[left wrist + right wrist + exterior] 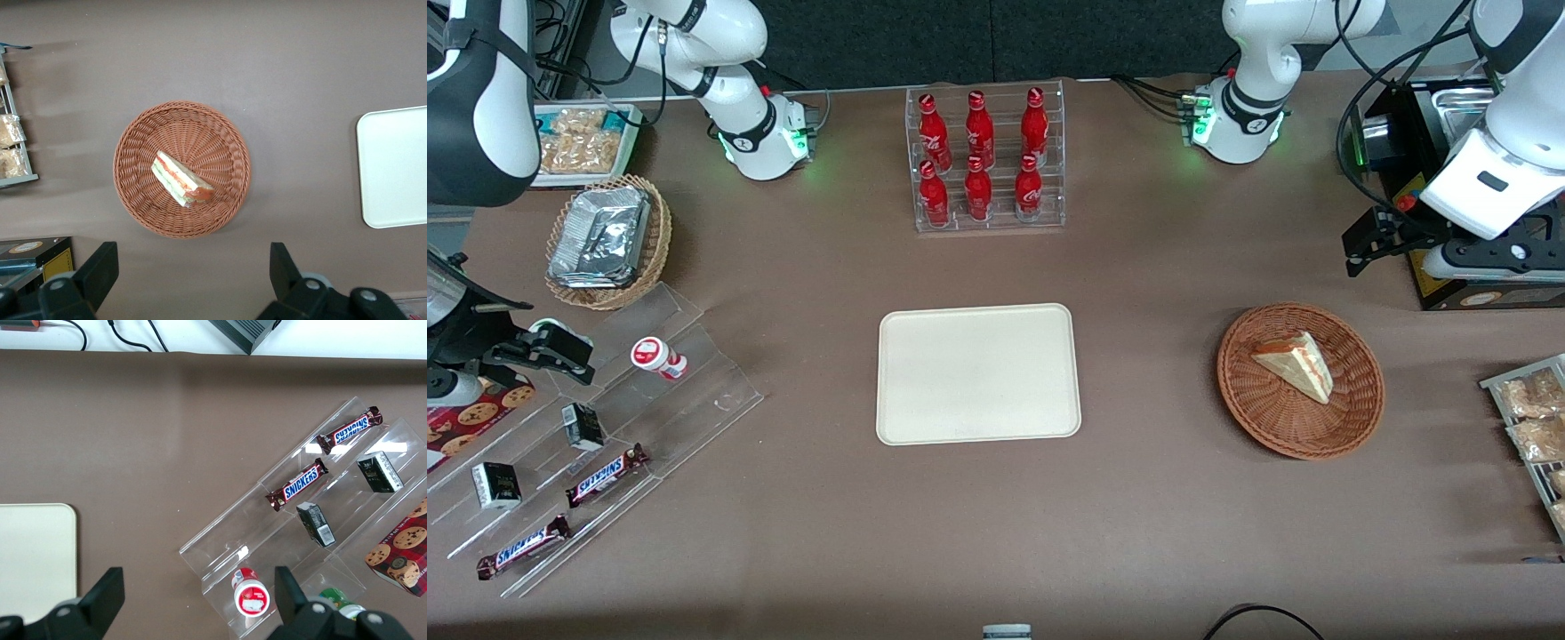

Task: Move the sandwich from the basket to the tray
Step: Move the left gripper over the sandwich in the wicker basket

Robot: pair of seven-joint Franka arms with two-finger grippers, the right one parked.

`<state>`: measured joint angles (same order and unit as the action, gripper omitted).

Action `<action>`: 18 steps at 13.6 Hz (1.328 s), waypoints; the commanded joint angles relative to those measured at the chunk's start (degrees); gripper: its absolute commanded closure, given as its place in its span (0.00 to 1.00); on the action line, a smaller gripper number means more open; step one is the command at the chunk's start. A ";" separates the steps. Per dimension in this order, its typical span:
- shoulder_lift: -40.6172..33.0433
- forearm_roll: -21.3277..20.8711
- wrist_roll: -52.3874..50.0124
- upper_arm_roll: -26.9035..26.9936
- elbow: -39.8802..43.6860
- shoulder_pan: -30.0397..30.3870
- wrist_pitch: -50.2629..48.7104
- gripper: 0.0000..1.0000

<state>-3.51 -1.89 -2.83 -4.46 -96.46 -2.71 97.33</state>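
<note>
One sandwich [1294, 363] lies in the basket [1280, 427]; the open gripper [193, 277] hangs high above, and a crooked descent could squash the soft wedge.

sandwich [1296, 364]: white bread, red-orange and green layers
basket [1352, 409]: reddish-brown woven wicker
tray [978, 373]: plain cream
gripper [193, 280]: black fingers, above the brown table near the basket
table [1138, 516]: matte brown
bottles [978, 156]: red, white script
</note>
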 commanded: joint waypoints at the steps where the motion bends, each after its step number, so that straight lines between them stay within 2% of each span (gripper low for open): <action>1: -0.44 0.92 0.20 -0.02 0.13 0.07 0.14 0.00; 4: 1.13 1.53 -3.99 0.15 -0.56 0.60 0.14 0.00; 5: 1.58 3.63 -9.77 0.42 -1.87 0.78 0.23 0.00; 9: 6.66 3.47 -40.88 0.68 -3.12 0.78 0.84 0.00; 11: 8.34 3.47 -42.96 1.81 -5.73 0.86 4.16 0.00; 14: 7.03 3.21 -43.66 4.28 -17.67 0.78 16.62 0.00; 18: 8.43 3.12 -44.10 6.65 -26.39 0.86 28.41 0.00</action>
<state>5.90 0.91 -45.48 1.67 -118.41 -1.84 120.57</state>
